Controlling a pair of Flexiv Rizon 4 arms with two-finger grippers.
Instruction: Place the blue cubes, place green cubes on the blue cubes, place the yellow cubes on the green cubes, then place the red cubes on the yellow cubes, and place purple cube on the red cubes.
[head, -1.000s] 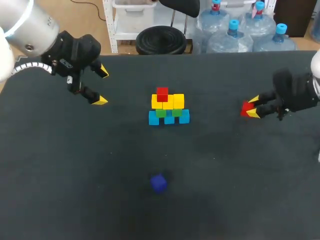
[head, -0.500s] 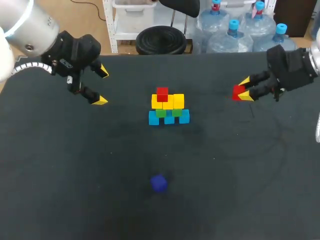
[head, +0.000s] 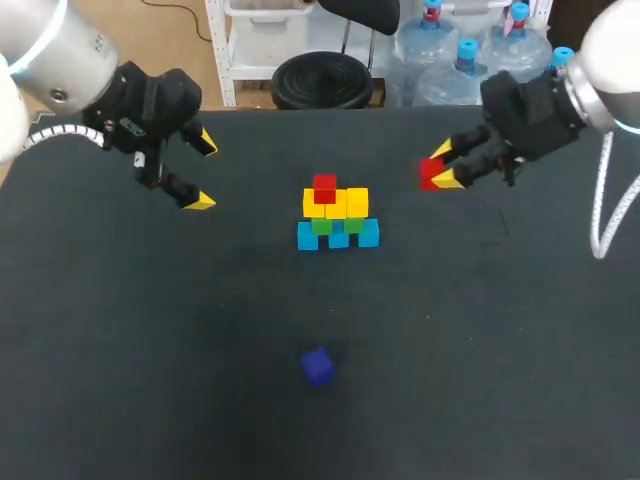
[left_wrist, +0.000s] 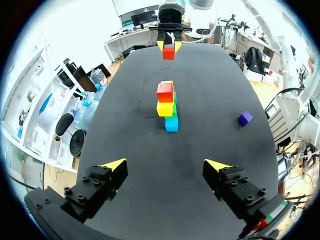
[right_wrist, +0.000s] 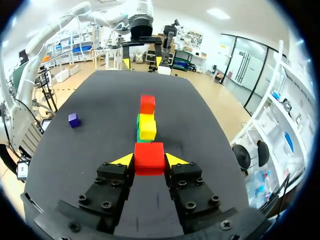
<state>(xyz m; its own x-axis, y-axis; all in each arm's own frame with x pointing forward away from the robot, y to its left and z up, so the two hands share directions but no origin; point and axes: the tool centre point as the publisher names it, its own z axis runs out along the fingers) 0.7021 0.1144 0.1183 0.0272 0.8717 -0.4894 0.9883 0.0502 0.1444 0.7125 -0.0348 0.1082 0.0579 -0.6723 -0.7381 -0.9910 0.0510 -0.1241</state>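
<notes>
A small stack (head: 338, 214) stands mid-table: blue cubes at the bottom, green ones on them, yellow ones above, and one red cube (head: 324, 187) on top. My right gripper (head: 443, 166) hovers to the stack's right, shut on a second red cube (head: 431, 173), which shows between its yellow tips (right_wrist: 149, 158). Ahead of it stands the stack (right_wrist: 146, 120). My left gripper (head: 200, 170) hangs open and empty to the stack's left, seen wide apart (left_wrist: 165, 166) facing the stack (left_wrist: 168, 105). The purple cube (head: 318, 366) lies alone near the front.
The black table (head: 500, 340) holds nothing else. Open room lies around the stack and the purple cube (left_wrist: 244, 118) (right_wrist: 74, 120).
My right gripper has risen and moved left and toward the back with the red cube, closing in on the stack. The left arm has kept still.
</notes>
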